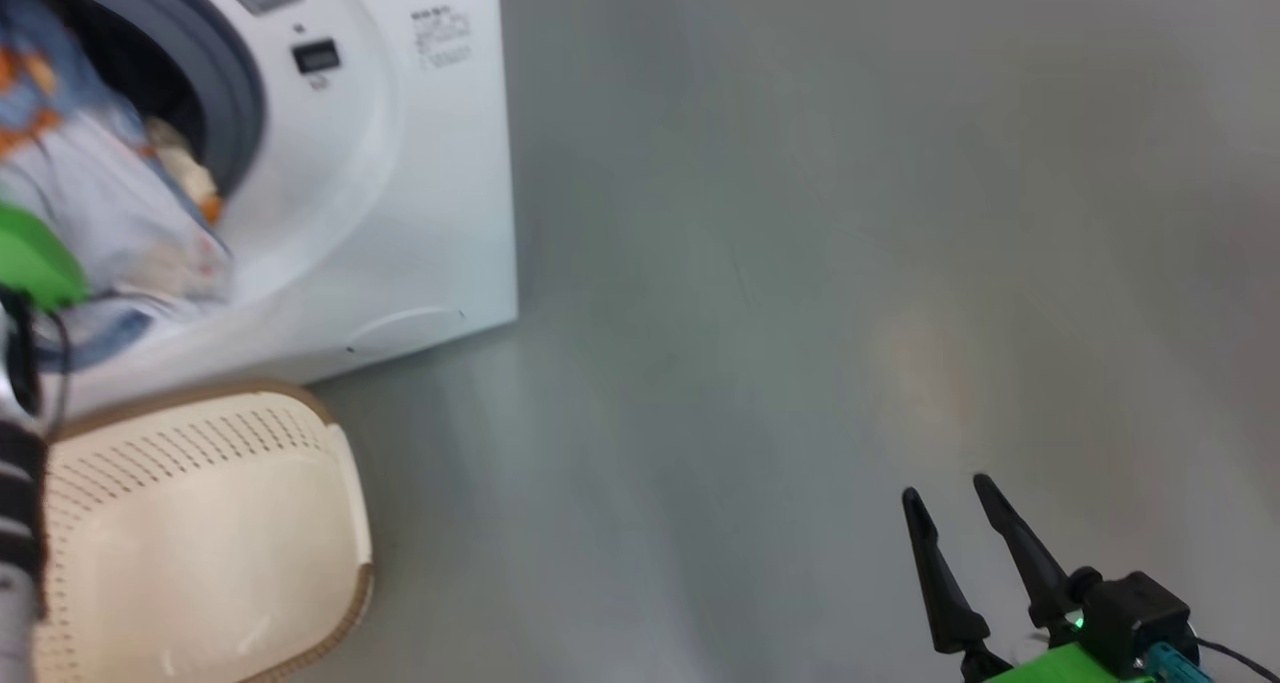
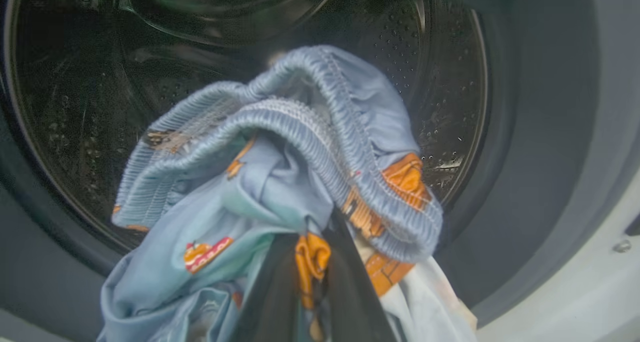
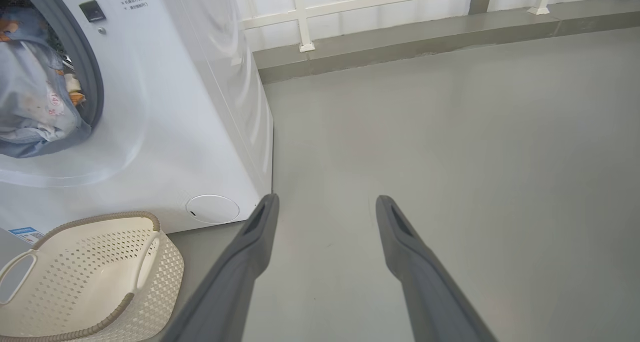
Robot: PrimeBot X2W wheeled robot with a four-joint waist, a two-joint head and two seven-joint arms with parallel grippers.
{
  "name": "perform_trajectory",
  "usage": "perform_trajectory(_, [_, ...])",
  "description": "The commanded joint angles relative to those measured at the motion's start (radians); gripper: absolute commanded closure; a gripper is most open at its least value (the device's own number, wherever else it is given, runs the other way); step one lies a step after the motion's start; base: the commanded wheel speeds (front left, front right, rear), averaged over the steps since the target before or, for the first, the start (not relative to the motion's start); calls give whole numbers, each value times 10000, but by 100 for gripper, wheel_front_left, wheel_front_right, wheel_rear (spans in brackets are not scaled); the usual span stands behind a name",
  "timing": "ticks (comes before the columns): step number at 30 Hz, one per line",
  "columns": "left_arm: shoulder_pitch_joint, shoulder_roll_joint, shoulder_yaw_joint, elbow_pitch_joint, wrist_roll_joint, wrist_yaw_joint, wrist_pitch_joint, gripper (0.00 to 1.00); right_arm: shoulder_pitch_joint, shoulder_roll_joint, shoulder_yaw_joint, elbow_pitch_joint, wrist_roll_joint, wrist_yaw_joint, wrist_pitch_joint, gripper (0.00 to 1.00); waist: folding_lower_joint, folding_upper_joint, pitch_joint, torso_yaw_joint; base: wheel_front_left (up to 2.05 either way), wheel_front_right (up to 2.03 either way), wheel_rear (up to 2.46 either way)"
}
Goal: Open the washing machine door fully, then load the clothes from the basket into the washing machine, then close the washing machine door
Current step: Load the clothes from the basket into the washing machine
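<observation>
The washing machine (image 1: 400, 183) stands at the upper left with its mouth open; its door is out of view. My left gripper (image 2: 322, 227) is shut on the clothes (image 2: 280, 182), a light blue bundle with orange figures, held at the mouth in front of the dark steel drum (image 2: 75, 106). The clothes (image 1: 110, 203) hang over the grey gasket (image 1: 240, 93), part in and part out. The cream basket (image 1: 200, 523) sits on the floor below the mouth with nothing in it. My right gripper (image 1: 948, 488) is open low over the bare floor, well to the right.
A small round white flap (image 3: 212, 209) is low on the machine's front, near the basket (image 3: 85, 277). Grey floor (image 3: 450, 156) stretches right of the machine to a low kerb and white railing (image 3: 350, 1). My left arm's green wrist (image 1: 35, 258) is at the view's left edge.
</observation>
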Motion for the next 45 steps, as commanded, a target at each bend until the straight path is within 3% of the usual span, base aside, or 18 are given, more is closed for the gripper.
perform_trajectory(1, [-631,686,194,31,160,128,-127,100,-278,-120,338,-196,-2,16,-48,0,0,0,705,-387,0,0,0])
perform_trajectory(7, [-1521,984,92,468,387,263,-134,100,-322,-216,540,-179,60,16,-48,0,0,0,1017,-489,0,0,0])
perform_trajectory(14, [-2544,1141,214,169,524,712,-136,100,-302,-330,788,-148,58,16,-48,0,0,0,1713,-548,0,0,0])
perform_trajectory(20, [-3471,1409,58,148,782,737,-136,100,-423,-296,794,-284,166,16,-48,0,0,0,2386,-629,0,0,0])
perform_trajectory(34, [-4785,1487,-52,-1342,1181,1113,-137,100,-856,-213,842,-330,378,16,-48,0,0,0,3573,-459,0,0,0])
perform_trajectory(45, [-4761,1549,-538,141,1517,951,-137,100,-892,-182,922,-259,448,16,-48,0,0,0,3420,-465,0,0,0])
